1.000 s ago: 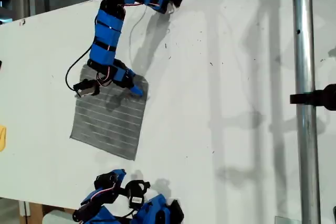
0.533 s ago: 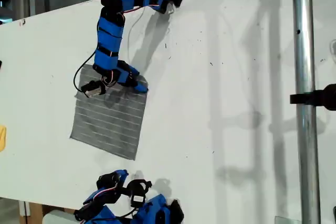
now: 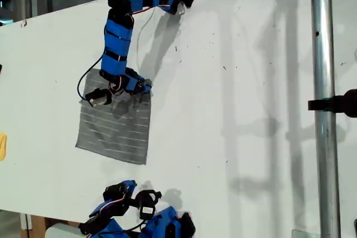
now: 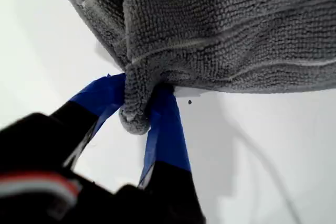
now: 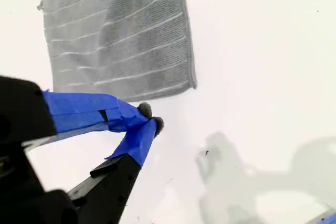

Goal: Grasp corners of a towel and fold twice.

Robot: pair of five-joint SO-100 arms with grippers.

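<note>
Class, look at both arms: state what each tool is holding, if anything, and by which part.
My first gripper pinches the towel by one corner. My second gripper, clear of the cloth, holds nothing.

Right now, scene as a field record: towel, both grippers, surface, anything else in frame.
towel: grey striped cloth, mostly flat on the table, one corner pinched and raised
first gripper: my first gripper, shut on that corner
second gripper: my second gripper, shut, holding nothing, off the towel, near the exterior view's bottom edge
surface: white table, faint dark specks
other: metal pole at the exterior view's right; small yellow object at its left edge
fold state: no fold visible yet
</note>
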